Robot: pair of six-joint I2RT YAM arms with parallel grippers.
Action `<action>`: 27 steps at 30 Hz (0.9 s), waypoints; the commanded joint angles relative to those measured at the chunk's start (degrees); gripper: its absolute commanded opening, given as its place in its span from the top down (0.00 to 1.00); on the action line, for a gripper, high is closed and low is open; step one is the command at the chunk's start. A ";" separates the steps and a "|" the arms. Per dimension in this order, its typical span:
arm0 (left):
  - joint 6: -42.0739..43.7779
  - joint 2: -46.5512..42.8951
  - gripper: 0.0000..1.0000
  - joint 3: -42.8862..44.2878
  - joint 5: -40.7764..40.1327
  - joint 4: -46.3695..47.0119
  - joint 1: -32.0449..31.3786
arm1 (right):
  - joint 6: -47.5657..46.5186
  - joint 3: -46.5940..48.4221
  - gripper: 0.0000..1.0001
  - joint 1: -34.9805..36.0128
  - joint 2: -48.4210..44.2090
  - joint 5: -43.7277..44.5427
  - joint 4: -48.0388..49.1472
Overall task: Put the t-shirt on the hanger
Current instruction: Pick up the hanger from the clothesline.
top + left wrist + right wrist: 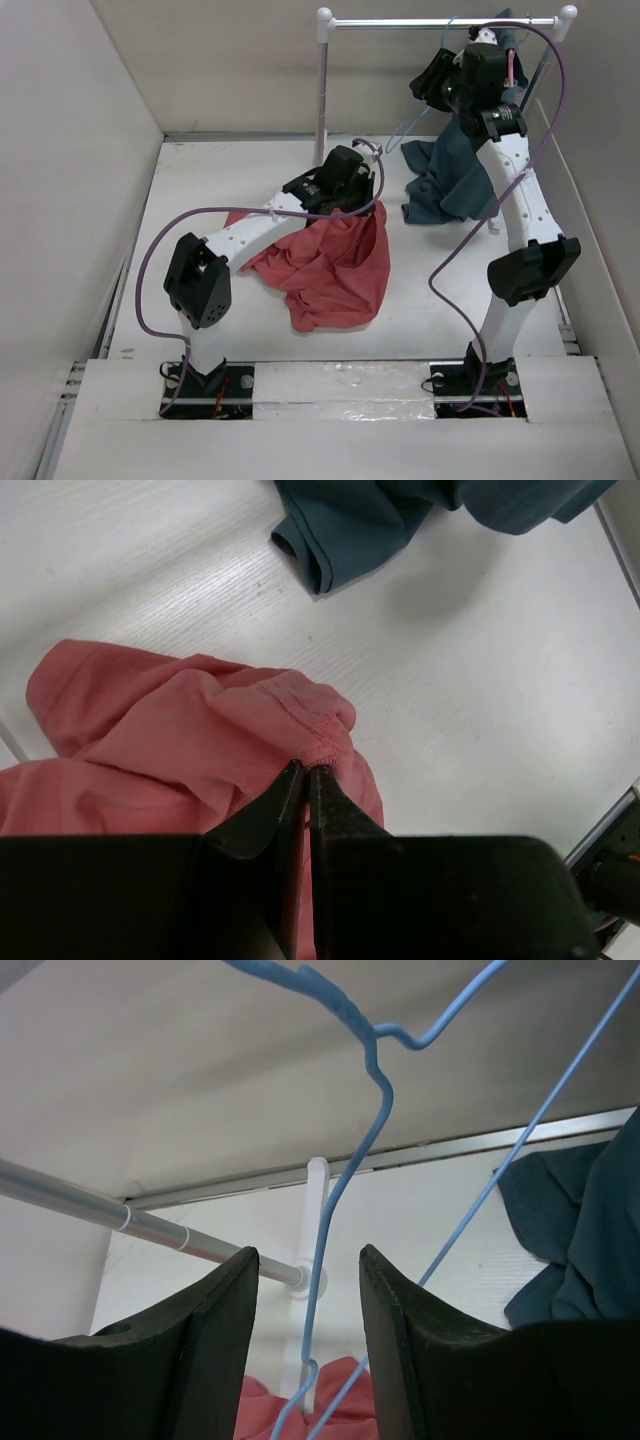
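Observation:
The coral-red t-shirt (335,265) lies bunched on the table, with one edge lifted. My left gripper (366,188) is shut on that edge, and in the left wrist view its tips (310,768) pinch a stitched hem of the t-shirt (180,730). The pale-blue wire hanger (412,125) hangs below the rack rod. My right gripper (432,82) is raised beside it. In the right wrist view the right gripper (308,1260) is open, and the hanger's wire (345,1180) runs between the jaws without touching them. The t-shirt also shows low in that view (345,1385).
A dark teal garment (450,180) hangs from the rack at the right and drapes onto the table (380,520). The white rack has a rod (440,22) and a post (322,85). A pink hanger (513,65) is on the rod. Walls enclose the table.

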 commanded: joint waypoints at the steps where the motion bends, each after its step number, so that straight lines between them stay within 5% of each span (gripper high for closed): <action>1: -0.10 -4.60 1.00 -1.39 0.47 1.97 0.33 | 0.64 2.87 0.50 0.79 1.12 -0.40 2.63; 7: 0.07 -5.30 1.00 -3.06 0.74 2.76 0.85 | 1.17 1.81 0.53 0.80 2.00 -3.13 3.34; 14: 0.07 -6.10 1.00 -4.55 0.47 3.47 1.37 | 1.08 -0.47 0.94 1.33 0.25 -2.07 4.39; 16: 0.07 -6.27 1.00 -4.55 0.47 3.38 1.38 | 0.90 -1.17 0.99 0.72 -0.46 -3.30 4.57; 27: 0.25 -4.52 1.00 -2.62 0.73 2.85 2.96 | 1.25 -11.70 1.00 -6.13 -11.08 -21.55 12.02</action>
